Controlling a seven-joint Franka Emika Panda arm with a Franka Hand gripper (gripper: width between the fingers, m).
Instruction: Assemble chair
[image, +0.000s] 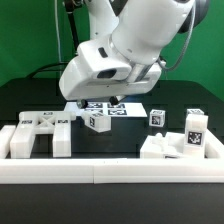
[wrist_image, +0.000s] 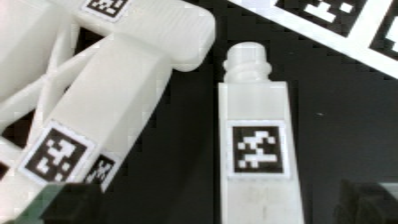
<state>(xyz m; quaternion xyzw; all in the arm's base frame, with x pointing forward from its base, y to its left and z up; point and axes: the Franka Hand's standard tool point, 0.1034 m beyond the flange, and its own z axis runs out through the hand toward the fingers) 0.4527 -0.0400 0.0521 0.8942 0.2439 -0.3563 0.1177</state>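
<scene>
The chair is in loose white tagged pieces on the black table. In the wrist view a long leg block with a peg at one end and a square tag lies just beside a larger barred piece. My gripper is open above them. Its dark fingertips show far apart at the frame's edge, and the leg block's end lies in line between them. In the exterior view the gripper hangs low over a small tagged piece. Nothing is held.
The barred piece sits at the exterior view's left. A tagged cube, a tagged block and low slab pieces sit at its right. A long white border rail runs along the front. The marker board lies under the gripper.
</scene>
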